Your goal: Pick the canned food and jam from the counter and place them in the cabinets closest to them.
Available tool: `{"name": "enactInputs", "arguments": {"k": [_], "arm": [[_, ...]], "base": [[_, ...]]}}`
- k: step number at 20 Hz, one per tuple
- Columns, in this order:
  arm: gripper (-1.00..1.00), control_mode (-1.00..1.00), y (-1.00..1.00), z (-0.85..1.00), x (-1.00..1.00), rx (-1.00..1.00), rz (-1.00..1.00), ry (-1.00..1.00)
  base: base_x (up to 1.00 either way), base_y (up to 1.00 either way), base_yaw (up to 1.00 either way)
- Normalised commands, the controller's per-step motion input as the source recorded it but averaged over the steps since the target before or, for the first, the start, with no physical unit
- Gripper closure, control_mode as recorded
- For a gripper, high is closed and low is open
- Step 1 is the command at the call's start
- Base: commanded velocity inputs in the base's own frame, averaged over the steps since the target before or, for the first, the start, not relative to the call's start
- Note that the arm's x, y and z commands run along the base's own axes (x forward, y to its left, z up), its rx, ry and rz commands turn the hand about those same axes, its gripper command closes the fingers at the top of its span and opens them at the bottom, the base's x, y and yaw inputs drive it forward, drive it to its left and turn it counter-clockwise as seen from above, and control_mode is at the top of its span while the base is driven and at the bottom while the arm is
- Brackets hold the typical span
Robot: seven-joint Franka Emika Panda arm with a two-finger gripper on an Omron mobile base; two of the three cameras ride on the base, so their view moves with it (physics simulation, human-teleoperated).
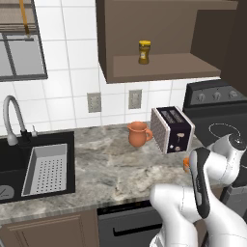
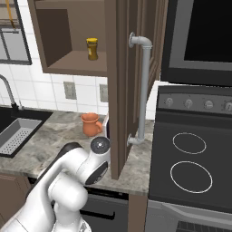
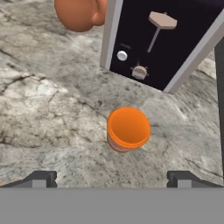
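Jam (image 3: 127, 129) stands upright on the counter (image 3: 48, 109), a squat orange jar seen from above in the hand view, just in front of the black-and-silver toaster (image 3: 162, 43) and well clear of the terracotta jug (image 3: 78, 13) further back. From the left base view only a sliver of orange shows beside the white arm (image 1: 202, 188). The end effector (image 3: 112, 178) hovers above the jar with its jaws spread fully wide and nothing between them; the two fingertips (image 3: 41, 178) sit to either side of the jar's line, the jar a little off-centre toward the right one. Descending from here, the risk is an uneven squeeze: one finger could meet the jar first and shove or tip it toward the toaster. Its round, smooth wall may also slip if gripped too high near the lid. Later, the open cabinet (image 1: 159, 65) already holds an amber jar (image 1: 144, 52), and its door (image 2: 124, 86) hangs close to the arm's lifting path.
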Motion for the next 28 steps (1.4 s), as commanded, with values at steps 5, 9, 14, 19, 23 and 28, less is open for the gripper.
{"name": "enactInputs", "arguments": {"k": [5,9,14,19,23,28], "arm": [[-1.0,-1.0,0.0,0.0,0.03,0.0,0.0,0.0],[-1.0,-1.0,0.0,0.0,0.2,0.0,0.0,0.0],[-1.0,-1.0,0.0,-0.02,0.23,0.0,-0.01,0.0],[-1.0,-1.0,0.0,-0.02,0.1,0.0,0.0,0.0],[-1.0,-1.0,0.0,0.0,0.0,0.0,0.0,0.0],[-1.0,-1.0,0.0,0.0,0.0,0.0,0.0,0.0]], "base": [[0.0,0.0,0.0],[0.0,0.0,0.0],[0.0,0.0,0.0],[0.0,0.0,0.0],[0.0,0.0,0.0],[0.0,0.0,0.0]]}}
